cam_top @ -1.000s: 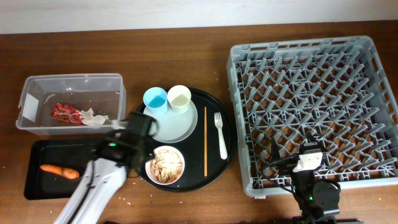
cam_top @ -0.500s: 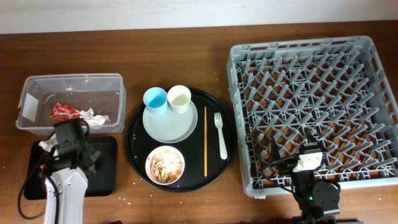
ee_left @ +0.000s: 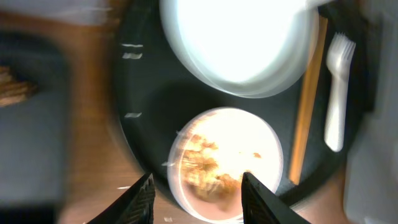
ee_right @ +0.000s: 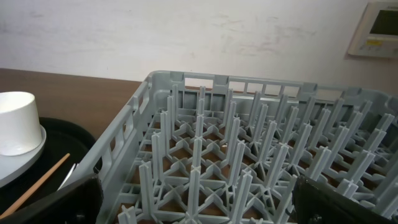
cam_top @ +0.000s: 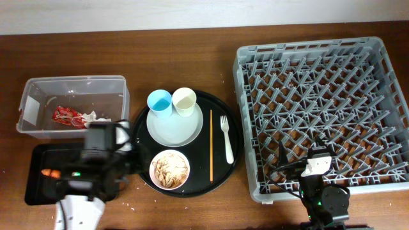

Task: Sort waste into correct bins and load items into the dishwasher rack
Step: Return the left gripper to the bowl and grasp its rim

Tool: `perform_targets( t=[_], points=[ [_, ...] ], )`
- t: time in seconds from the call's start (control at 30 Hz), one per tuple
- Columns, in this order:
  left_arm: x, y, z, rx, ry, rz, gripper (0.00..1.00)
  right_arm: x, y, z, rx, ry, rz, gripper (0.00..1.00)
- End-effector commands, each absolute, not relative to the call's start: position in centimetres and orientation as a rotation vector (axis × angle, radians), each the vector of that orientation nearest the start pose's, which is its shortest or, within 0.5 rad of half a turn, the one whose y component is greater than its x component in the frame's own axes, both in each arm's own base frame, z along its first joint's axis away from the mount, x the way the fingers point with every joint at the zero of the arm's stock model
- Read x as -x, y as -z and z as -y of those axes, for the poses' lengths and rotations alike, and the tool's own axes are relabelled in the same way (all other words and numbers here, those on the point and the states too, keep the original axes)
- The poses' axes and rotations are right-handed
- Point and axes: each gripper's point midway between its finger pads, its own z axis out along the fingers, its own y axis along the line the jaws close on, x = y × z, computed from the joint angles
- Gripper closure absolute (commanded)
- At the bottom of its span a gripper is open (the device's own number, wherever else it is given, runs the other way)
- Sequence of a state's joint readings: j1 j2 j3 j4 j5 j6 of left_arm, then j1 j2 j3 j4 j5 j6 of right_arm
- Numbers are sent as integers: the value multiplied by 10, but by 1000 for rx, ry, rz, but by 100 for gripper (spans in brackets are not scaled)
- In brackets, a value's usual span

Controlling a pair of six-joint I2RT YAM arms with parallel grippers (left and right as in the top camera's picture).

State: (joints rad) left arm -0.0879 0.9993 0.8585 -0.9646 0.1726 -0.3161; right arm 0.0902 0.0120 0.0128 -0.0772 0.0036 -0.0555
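Observation:
My left gripper [cam_top: 123, 160] is open and empty, at the left rim of the round tray beside the pink-white bowl [cam_top: 170, 169] of brownish food scraps. In the blurred left wrist view its fingers [ee_left: 198, 202] frame the bowl [ee_left: 227, 162]. The pale plate [cam_top: 176, 128] carries the blue cup [cam_top: 159, 102] and cream cup [cam_top: 184, 100]. The chopstick [cam_top: 211, 153] and white fork [cam_top: 227, 140] lie to the right. The clear tub [cam_top: 29, 89] holds the red wrapper [cam_top: 64, 115] and tissue [cam_top: 96, 117]. The carrot [cam_top: 49, 173], partly hidden, lies in the black tray [cam_top: 38, 153]. My right gripper [ee_right: 196, 211] is open over the grey rack [cam_top: 319, 108].
The dishes sit on a large round black tray [cam_top: 139, 124] between the bins and the rack. The rack's far left corner [ee_right: 249, 155] fills the right wrist view, with the cream cup [ee_right: 15, 121] and chopstick [ee_right: 34, 183] at its left edge. Crumbs lie near the table's front edge.
My left arm swung left from the round tray over the black tray, then back right toward the bowl. The right arm has not moved.

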Motion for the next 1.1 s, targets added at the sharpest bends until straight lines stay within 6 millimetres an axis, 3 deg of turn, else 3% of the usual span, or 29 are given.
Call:
perform_targets(
  t=[0.0, 0.1, 0.23, 0.3, 0.37, 0.4, 0.47, 0.73, 0.87, 0.9, 1.0, 1.07],
  points=[
    [-226, -146, 99, -67, 379, -2690, 55, -245, -155, -18, 101, -12, -1650, 1],
    [-222, -125, 136, -234, 341, -2749, 55, -245, -155, -18, 101, -12, -1650, 1],
    [-215, -68, 179, -366, 275, -2899, 56, -245, -155, -18, 101, -12, -1650, 1],
    [-208, -47, 179, -386, 183, -2962, 64, -245, -155, -18, 101, -12, -1650, 1],
    [-208, -38, 175, -386, 118, -2984, 64, -245, -155, -18, 101, -12, -1650, 1],
    [-208, -38, 174, -385, 114, -2983, 65, -245, -155, -18, 101, -12, -1650, 2],
    [-208, -38, 174, -385, 114, -2983, 83, -245, -155, -18, 101, -12, -1650, 1],
    [-201, -30, 179, -383, 96, -3008, 83, -245, -155, -18, 101, -12, -1650, 1],
    [-207, -30, 172, -389, 9, -2971, 84, -245, -155, -18, 101, -12, -1650, 1],
    [-206, -30, 171, -390, 5, -2976, 99, -245, -155, -18, 101, -12, -1650, 1],
    [-206, -31, 172, -390, 8, -2975, 99, -245, -155, -18, 101, -12, -1650, 1],
    [-217, -50, 170, -378, -35, -2929, 99, -245, -155, -18, 101, -12, -1650, 1]
  ],
)
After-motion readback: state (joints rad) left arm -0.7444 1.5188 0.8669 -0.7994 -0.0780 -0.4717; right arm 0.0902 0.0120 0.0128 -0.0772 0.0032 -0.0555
